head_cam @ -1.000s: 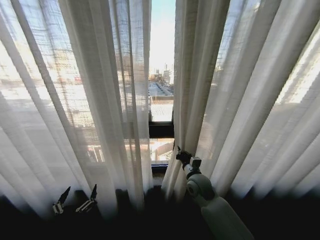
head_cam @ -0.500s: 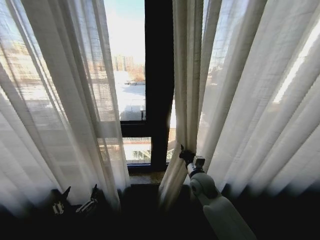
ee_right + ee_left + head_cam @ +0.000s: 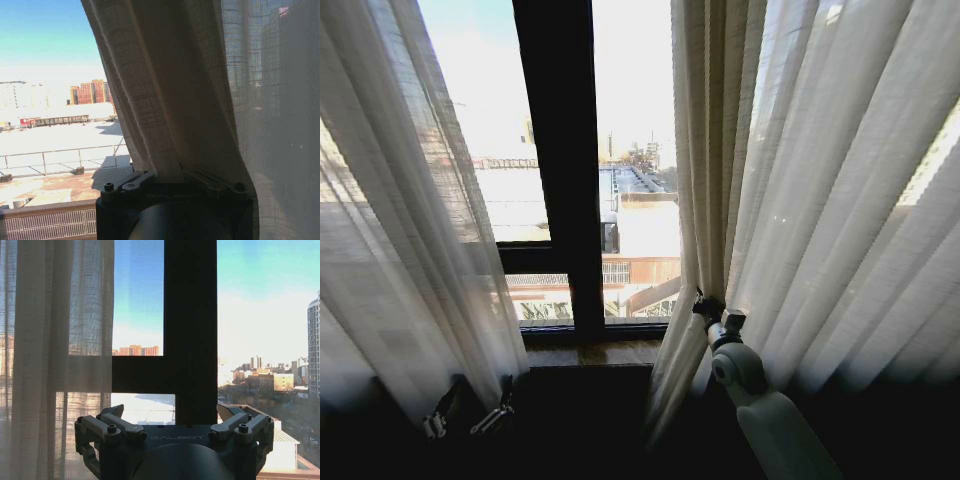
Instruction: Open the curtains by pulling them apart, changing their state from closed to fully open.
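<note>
Gap wider than before: your right gripper [image 3: 705, 305], fingers clamped on right sheer white pleated curtain panel [image 3: 820, 200]; left gripper [image 3: 470, 415] low beside left panel [image 3: 390, 230], fingers spread, empty.

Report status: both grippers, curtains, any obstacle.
Right gripper shut on right curtain edge. Left gripper open, low beside left curtain. Gap partly open; nothing in the way.

1. Left curtain [image 3: 410, 220]: sheer white, long vertical pleats, hanging at the left of the window, its inner edge slanting down toward the sill.
2. Right curtain [image 3: 820, 190]: the same sheer pleated fabric, covering the right side; its inner edge is bunched and pinched low down, with folds fanning below.
3. A wide gap lies between them.
</note>
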Robot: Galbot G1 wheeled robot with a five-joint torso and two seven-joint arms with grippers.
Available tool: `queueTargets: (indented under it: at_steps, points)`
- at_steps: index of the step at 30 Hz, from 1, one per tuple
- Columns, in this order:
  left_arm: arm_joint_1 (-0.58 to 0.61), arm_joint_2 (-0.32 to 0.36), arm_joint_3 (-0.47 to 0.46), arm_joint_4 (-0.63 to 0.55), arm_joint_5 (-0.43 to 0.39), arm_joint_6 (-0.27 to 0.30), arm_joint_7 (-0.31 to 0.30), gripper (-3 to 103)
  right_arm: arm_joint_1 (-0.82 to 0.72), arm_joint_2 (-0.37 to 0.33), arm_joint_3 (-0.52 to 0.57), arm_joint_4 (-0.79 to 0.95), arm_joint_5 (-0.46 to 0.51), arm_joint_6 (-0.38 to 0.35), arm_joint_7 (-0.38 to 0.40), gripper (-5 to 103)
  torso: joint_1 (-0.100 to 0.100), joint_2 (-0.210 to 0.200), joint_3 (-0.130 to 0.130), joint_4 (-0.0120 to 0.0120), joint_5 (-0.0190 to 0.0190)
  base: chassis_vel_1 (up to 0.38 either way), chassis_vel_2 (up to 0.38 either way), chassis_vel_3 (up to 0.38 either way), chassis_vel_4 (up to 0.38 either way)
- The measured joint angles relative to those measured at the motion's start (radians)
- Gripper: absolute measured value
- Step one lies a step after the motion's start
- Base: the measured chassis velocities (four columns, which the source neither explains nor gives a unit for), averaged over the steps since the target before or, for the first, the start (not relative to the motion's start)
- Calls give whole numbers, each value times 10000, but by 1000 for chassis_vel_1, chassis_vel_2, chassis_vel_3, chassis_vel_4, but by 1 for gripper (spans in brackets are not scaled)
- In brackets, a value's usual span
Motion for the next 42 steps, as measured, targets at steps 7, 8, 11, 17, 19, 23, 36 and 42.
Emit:
queueTargets:
  at_steps: [7, 8, 11, 17, 19, 23, 36, 42]
  points:
    - [0, 45, -11, -33, -21, 0, 5, 100, -49, 4, 78, 37, -5, 25, 35, 0, 0, 0, 0, -1, 4, -363, -349, 359, 358]
    - [4, 45, -10, -41, -21, 0, 6, 100, -55, 6, 97, 41, -5, 39, 42, 0, -1, 0, -1, 0, -1, -358, -345, 379, 380]
    - [10, 45, -10, -56, -21, 0, 7, 100, -63, 1, 108, 43, -5, 93, 46, 0, -1, 0, 0, 0, 1, -353, -365, 358, 368]
    - [44, 7, -7, -62, -15, -31, 17, 100, -64, -48, 134, 39, -6, 175, 50, 0, -1, 0, 0, 0, 1, -339, -351, 333, 347]
    - [52, 1, -4, -56, -12, -39, 23, 100, -62, -48, 136, 31, -6, 178, 50, 0, -1, 0, 0, 0, 1, -362, -363, 353, 356]
    - [88, -7, -3, -42, -6, -65, 41, 100, -49, -39, 142, -5, -6, 182, 50, 0, -1, 0, 0, -1, 4, -360, -339, 348, 348]
    - [148, -52, 21, -16, 34, -120, 75, 100, -21, -50, 138, -35, -2, 186, 51, 0, -1, 0, 0, -1, 2, -358, -352, 356, 354]
    - [173, -72, 27, -5, 41, -148, 87, 100, -20, -46, 114, -35, -2, 187, 51, 0, -1, 0, 0, -1, 2, -353, -357, 357, 351]
